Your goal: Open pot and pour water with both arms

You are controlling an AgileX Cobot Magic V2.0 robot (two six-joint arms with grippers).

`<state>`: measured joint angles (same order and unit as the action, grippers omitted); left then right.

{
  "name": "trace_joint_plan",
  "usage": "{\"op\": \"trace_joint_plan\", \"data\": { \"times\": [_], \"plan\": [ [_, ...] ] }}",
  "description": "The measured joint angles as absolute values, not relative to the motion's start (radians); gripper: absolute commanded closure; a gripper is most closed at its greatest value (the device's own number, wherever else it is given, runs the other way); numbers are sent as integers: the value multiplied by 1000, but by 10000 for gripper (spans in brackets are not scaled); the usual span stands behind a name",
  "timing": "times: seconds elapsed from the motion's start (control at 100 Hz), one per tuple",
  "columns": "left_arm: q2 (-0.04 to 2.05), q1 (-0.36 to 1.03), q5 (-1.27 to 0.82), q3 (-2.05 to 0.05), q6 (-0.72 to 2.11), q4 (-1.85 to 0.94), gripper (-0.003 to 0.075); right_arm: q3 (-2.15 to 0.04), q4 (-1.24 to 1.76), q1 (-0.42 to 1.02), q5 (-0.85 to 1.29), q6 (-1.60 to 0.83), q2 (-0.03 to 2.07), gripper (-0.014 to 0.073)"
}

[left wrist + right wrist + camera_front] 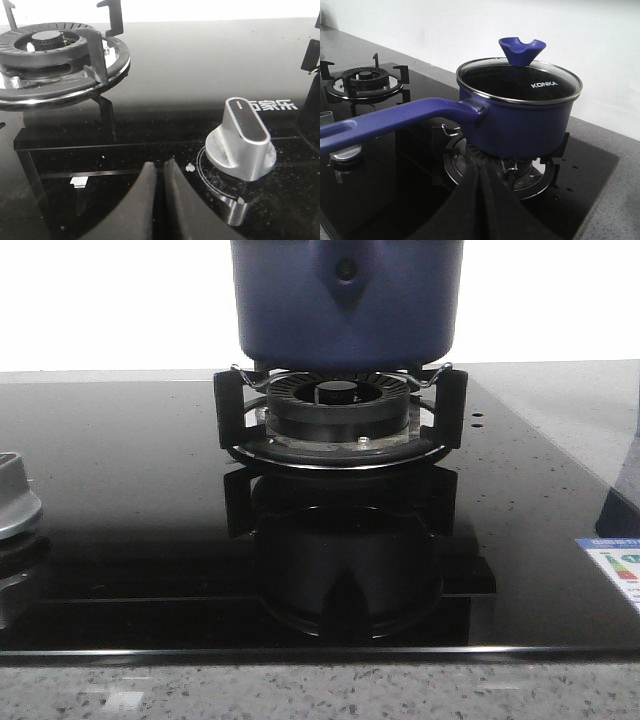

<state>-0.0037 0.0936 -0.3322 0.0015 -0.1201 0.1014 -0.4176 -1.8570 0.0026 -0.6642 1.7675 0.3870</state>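
The dark navy-blue pot (pixel 345 300) stands on the burner grate (pixel 340 425) at the middle back, its handle mount facing me. In the right wrist view the pot (pixel 520 120) carries a glass lid (pixel 520 85) with a blue knob (pixel 521 50), and its long blue handle (pixel 395 117) reaches out sideways. My right gripper (pixel 479 167) is shut and empty, low in front of the pot's burner. My left gripper (pixel 160 167) is shut and empty over the black glass cooktop (pixel 200 75), beside a silver control knob (pixel 242 140). Neither gripper shows in the front view.
A second, bare burner (pixel 50 55) lies beyond the left gripper and also shows in the right wrist view (pixel 365 80). The silver knob shows at the front view's left edge (pixel 15 495). An energy label sticker (pixel 615 565) lies at the cooktop's right. Speckled grey counter (pixel 320 690) surrounds the hob.
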Motion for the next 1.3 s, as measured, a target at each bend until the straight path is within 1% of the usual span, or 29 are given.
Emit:
{"op": "trace_joint_plan", "data": {
  "times": [0.18, 0.26, 0.33, 0.44, 0.48, 0.53, 0.67, 0.8, 0.85, 1.04, 1.14, 1.3],
  "plan": [
    [-4, 94, -332, 2, -120, 101, 741, -385, -1857, 3, -537, 1764, 387, 657],
    [-4, 94, -332, 2, -120, 101, 741, -362, -1829, 3, -470, 1705, 387, 657],
    [-4, 94, -332, 2, -120, 101, 740, -330, -1662, 3, -387, 1517, 382, 657],
    [-4, 94, -332, 2, -120, 101, 741, -272, -1206, 3, -240, 1047, 323, 657],
    [-4, 94, -332, 2, -120, 101, 741, -251, -1090, 3, -195, 937, 303, 657],
    [-4, 94, -332, 2, -120, 101, 740, -229, -1011, 3, -140, 864, 282, 657],
    [-4, 94, -332, 2, -122, 101, 740, -197, -928, 3, 0, 794, 270, 657],
    [-4, 94, -332, 2, -122, 101, 741, -161, -831, 4, 42, 760, 263, 657],
    [-4, 94, -332, 2, -122, 101, 740, -131, -732, 4, 47, 690, 256, 657],
    [-4, 94, -332, 2, -122, 101, 741, -3, -334, -4, 94, 294, 164, 657],
    [-4, 94, -332, 2, -122, 101, 741, 17, -236, -26, 146, 214, 96, 657],
    [-4, 94, -332, 2, -122, 101, 740, 17, -172, -48, 269, 187, 11, 657]
  ]
}}
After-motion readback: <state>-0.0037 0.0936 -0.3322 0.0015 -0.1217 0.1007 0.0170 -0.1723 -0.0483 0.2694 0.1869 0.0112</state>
